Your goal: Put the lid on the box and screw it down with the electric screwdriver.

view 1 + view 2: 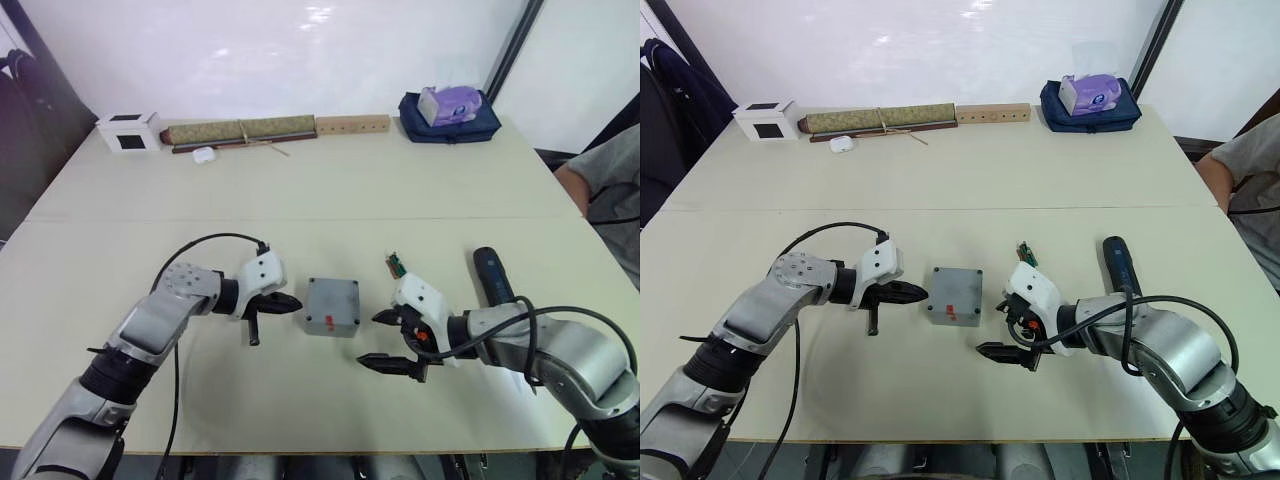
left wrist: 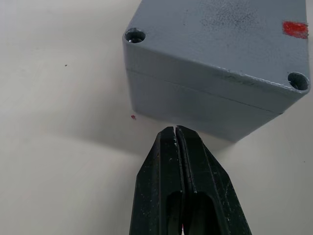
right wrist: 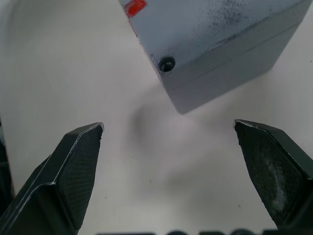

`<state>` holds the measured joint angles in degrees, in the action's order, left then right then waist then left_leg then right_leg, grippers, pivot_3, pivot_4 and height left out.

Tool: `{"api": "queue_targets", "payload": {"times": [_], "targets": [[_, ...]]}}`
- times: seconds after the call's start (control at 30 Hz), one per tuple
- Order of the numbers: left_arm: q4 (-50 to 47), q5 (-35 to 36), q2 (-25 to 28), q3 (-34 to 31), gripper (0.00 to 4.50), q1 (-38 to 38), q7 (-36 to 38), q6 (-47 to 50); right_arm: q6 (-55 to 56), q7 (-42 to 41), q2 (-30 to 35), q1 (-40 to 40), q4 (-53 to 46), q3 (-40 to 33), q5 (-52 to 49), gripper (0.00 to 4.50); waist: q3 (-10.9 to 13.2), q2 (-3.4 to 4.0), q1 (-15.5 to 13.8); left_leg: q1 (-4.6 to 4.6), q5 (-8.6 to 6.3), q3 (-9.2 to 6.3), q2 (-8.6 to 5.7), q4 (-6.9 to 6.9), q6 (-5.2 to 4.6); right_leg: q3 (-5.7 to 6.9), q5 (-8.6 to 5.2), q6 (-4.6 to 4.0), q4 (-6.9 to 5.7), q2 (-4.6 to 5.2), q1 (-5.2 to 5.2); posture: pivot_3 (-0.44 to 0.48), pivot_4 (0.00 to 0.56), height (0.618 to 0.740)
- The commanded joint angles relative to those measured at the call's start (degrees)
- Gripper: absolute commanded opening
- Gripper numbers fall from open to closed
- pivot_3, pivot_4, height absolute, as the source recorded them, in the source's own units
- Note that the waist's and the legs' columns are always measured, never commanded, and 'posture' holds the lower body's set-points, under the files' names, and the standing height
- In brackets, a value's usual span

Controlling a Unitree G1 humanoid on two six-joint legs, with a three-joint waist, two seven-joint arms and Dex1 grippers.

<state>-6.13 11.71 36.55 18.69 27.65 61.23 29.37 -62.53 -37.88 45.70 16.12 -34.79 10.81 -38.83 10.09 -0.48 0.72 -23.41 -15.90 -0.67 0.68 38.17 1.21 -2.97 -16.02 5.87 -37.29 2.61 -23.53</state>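
Observation:
The grey box [image 1: 333, 305] stands on the table between my two grippers. A seam runs round its side in the left wrist view, and the shallower lid [image 2: 215, 34] sits on top, with corner holes and a red mark on its upper face. My left gripper [image 1: 294, 303] is shut on nothing, its tip just left of the box with a small gap. To the right of the box my right gripper [image 1: 376, 340] is open and empty. The black electric screwdriver [image 1: 493, 275] lies on the table behind my right arm.
A small green strip [image 1: 397, 265] lies behind the right gripper. Along the far edge are a white cube [image 1: 130, 130], a rolled mat [image 1: 240, 130], a wooden block [image 1: 352, 124] and a blue bag [image 1: 448, 118]. A person's arm [image 1: 600, 180] is at the right edge.

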Motion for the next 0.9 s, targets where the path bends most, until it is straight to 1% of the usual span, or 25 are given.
{"api": "queue_targets", "payload": {"times": [0.03,0.17,0.3,0.37,0.4,0.5,0.6,0.73,0.8,0.9], "targets": [[-0.09,-1.24,-1.69,1.08,0.00,2.39,0.06,-1.64,0.06,-0.79,-1.72,0.37,-3.08,0.38,-1.84,4.48,0.00,0.00,-0.12,0.00,0.00,-0.01,0.00,0.00,0.00,0.00,0.00,0.00,0.00,0.02,0.01,0.000,0.150,0.740],[3.58,-2.73,-3.47,1.72,0.00,4.97,0.40,-4.25,-2.02,0.54,-3.77,0.57,-4.09,-0.15,-3.19,4.48,0.00,0.00,-0.08,0.00,0.00,-0.03,-0.04,0.02,0.00,0.01,0.00,0.00,-0.01,0.02,0.02,0.000,0.150,0.740],[8.11,-7.03,-1.02,2.15,0.00,5.72,0.86,-9.35,-2.13,0.36,-0.51,-0.78,-5.76,-0.26,-1.41,4.48,0.00,0.00,0.04,0.00,0.00,-0.04,-0.06,0.02,0.00,0.03,0.00,0.00,-0.02,0.02,0.02,0.000,0.150,0.740],[9.32,-6.65,-0.88,0.86,0.00,5.84,0.61,-9.13,-1.03,-0.06,0.97,-1.25,-5.52,-1.19,-0.74,4.48,0.00,0.00,0.12,0.01,0.00,-0.04,-0.04,0.02,0.00,0.02,0.00,0.00,-0.02,0.00,0.01,0.000,0.150,0.740],[9.13,-6.71,0.12,0.71,0.00,5.36,1.35,-9.13,0.47,-1.01,2.80,-1.37,-4.67,-1.85,0.39,4.48,0.00,0.00,0.08,0.01,0.00,-0.04,-0.04,0.02,0.00,0.03,0.00,0.00,-0.03,0.00,0.01,0.000,0.150,0.740],[6.31,-5.62,3.04,0.62,0.00,3.01,4.29,-8.19,6.05,-3.53,7.35,-0.72,-1.21,-1.74,5.34,4.48,-0.01,-0.01,0.17,0.02,0.00,-0.03,-0.04,0.02,0.00,0.03,0.00,0.00,-0.05,0.02,0.02,0.000,0.150,0.740],[2.18,-3.27,4.37,0.21,0.00,0.65,6.30,-5.74,11.23,-5.45,8.41,0.60,2.72,0.06,9.34,4.48,-0.01,-0.01,0.15,0.05,0.00,-0.01,-0.03,0.02,0.00,0.02,0.00,0.00,-0.04,0.02,0.04,0.000,0.150,0.740],[-5.23,-0.37,5.71,-0.01,0.00,-3.42,7.91,-0.99,18.68,-8.73,7.78,3.31,9.11,3.84,15.46,4.48,-0.01,-0.01,0.19,0.05,0.00,0.00,0.03,0.01,0.00,0.02,0.00,-0.01,-0.05,0.00,0.03,0.000,0.150,0.740],[-8.64,0.24,5.83,0.51,0.00,-5.39,7.59,1.01,22.11,-10.63,6.29,5.01,12.30,5.34,17.45,4.48,-0.01,-0.02,0.16,0.05,0.00,0.03,0.04,0.02,0.00,0.02,0.00,-0.01,-0.05,0.01,0.03,0.000,0.150,0.740],[-10.88,-1.26,5.34,2.00,0.00,-6.60,5.64,2.37,25.52,-13.27,3.36,7.40,16.10,6.69,18.84,4.48,-0.01,-0.02,0.09,0.05,0.00,0.06,0.03,0.03,0.00,0.02,0.00,0.00,-0.06,0.02,0.05,0.000,0.150,0.740]]}}
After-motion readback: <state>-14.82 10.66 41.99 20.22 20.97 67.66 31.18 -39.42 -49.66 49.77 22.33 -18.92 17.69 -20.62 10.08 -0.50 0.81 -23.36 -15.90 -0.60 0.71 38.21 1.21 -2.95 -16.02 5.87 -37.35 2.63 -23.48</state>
